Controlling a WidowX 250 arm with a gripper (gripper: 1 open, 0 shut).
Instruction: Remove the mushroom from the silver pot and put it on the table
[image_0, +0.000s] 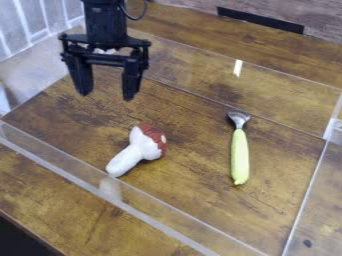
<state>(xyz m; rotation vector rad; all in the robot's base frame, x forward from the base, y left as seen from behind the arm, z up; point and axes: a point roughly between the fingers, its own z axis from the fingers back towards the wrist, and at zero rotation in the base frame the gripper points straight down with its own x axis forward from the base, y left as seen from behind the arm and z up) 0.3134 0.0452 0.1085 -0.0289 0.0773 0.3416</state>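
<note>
Two fingers (80, 80) hang spread wide and empty above the tabletop (187, 110), pointing down. Well apart from them, the mushroom (136, 149) lies on its side on the wood (reddish cap toward the back), with a yellow-handled utensil (239, 152) near its right.

The mushroom (138, 149) — white stem, reddish-brown cap — lies on its side on the table (187, 120).

Mushroom (138, 148) white stem, reddish-brown cap; table (201, 110) dark brown wood-grain.
</note>
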